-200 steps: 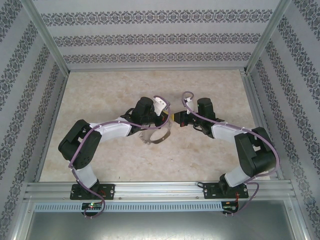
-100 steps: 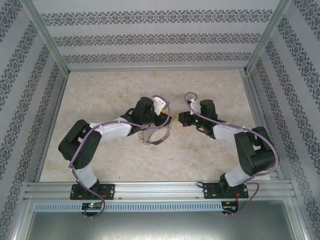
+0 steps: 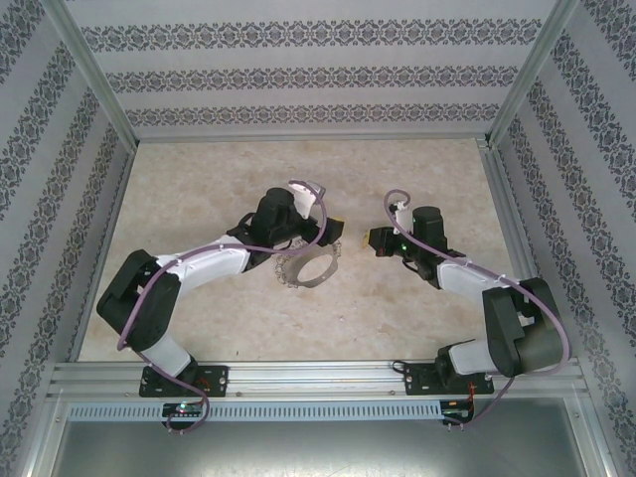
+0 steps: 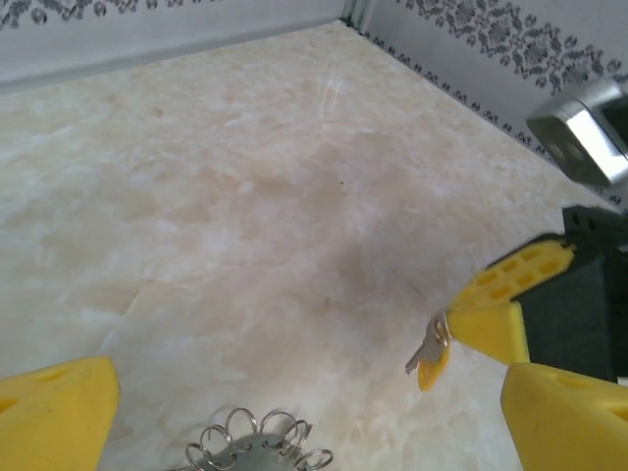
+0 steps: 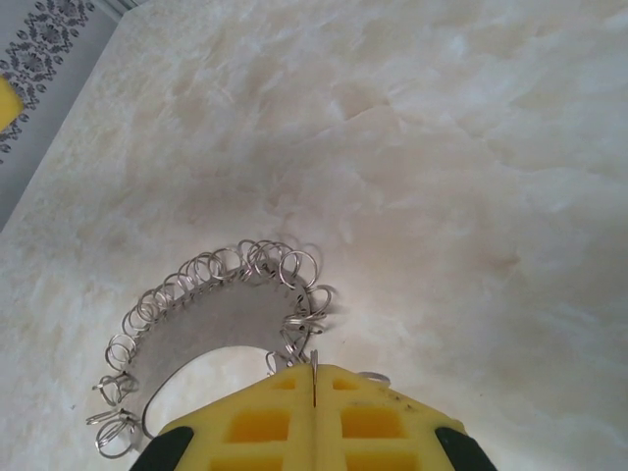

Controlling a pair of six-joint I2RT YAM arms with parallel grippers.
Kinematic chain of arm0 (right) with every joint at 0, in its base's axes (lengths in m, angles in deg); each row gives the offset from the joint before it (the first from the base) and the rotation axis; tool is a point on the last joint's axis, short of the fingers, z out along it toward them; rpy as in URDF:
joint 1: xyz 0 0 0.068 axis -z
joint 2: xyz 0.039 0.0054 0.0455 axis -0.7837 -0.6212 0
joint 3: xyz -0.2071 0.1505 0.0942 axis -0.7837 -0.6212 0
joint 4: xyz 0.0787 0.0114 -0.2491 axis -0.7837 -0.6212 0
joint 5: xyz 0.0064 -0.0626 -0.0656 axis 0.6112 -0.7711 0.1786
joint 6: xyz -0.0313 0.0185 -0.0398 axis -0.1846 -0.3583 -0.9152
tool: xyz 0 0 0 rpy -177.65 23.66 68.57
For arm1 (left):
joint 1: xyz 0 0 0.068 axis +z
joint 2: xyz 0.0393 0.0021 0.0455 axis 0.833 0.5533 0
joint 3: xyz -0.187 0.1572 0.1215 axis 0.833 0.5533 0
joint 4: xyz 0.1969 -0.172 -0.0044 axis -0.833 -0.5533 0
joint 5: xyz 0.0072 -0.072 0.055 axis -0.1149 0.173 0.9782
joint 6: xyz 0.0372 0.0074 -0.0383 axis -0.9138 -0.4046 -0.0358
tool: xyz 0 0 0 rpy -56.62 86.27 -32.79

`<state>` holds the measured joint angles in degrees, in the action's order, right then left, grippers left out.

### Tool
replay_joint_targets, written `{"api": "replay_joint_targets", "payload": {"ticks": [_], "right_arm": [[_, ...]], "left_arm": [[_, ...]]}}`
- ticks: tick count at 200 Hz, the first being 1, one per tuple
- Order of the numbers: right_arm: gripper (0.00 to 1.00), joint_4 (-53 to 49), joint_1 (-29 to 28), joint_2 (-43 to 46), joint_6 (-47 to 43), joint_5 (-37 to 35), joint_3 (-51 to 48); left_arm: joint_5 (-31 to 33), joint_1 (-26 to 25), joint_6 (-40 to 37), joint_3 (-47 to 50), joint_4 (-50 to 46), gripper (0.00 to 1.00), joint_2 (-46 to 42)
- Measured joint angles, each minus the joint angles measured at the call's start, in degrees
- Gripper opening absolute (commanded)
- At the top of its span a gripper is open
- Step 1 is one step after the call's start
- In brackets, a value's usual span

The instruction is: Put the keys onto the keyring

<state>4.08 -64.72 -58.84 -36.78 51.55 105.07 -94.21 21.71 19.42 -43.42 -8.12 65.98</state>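
The keyring (image 3: 306, 268), a grey metal hoop fringed with small silver rings, lies flat on the marble table. It shows at the bottom edge of the left wrist view (image 4: 257, 449) and just ahead of the fingers in the right wrist view (image 5: 211, 319). My left gripper (image 3: 328, 233) hovers above the hoop's far edge, open, its yellow fingers (image 4: 54, 412) wide apart with nothing between them. My right gripper (image 3: 376, 239) is shut on the key (image 4: 432, 351), which has a yellowish head and silver blade and hangs from its tips. A thin metal edge (image 5: 313, 365) shows between its closed fingers.
The marble tabletop (image 3: 199, 189) is fenced by patterned walls and aluminium posts, with a metal rail (image 3: 318, 378) along the near edge. The two grippers stand a short gap apart near the table's middle.
My left gripper has opened, let go of the key and drawn back toward the far side. The right gripper has pulled away to the right with the key.
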Motion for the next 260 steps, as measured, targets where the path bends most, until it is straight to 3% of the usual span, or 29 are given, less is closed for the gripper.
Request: {"api": "replay_joint_targets", "payload": {"ticks": [96, 158, 188, 211, 230, 260], "right_arm": [[0.0, -1.2, -10.73, -6.34, 1.05, -1.99, 0.02], [0.0, -2.99, -12.26, -13.2, 1.16, -4.57, 4.09], [0.0, -3.85, -12.24, -13.2, 1.07, -5.81, 4.44], [0.0, -4.5, -11.8, -12.37, 0.98, -6.75, 4.13], [0.0, -5.01, -10.73, -10.03, 0.96, -7.13, 2.93], [0.0, -5.57, -8.26, -6.05, 0.98, -7.26, 0.68]], "left_arm": [[-0.37, 3.72, 5.73, -2.49, -1.4, 1.0, 7.56], [-0.5, 4.44, 9.31, -3.43, -1.44, 1.0, 10.71], [-5.09, 4.85, 8.98, -1.64, 0.83, 0.98, 10.95], [-11.21, 5.9, 6.03, -0.22, 1.33, 0.84, 10.93], [-17.33, 6.54, 2.84, -0.13, 0.35, 0.65, 10.95], [-26.47, 6.69, -1.99, -2.29, -3.89, 0.51, 12.39]]}}
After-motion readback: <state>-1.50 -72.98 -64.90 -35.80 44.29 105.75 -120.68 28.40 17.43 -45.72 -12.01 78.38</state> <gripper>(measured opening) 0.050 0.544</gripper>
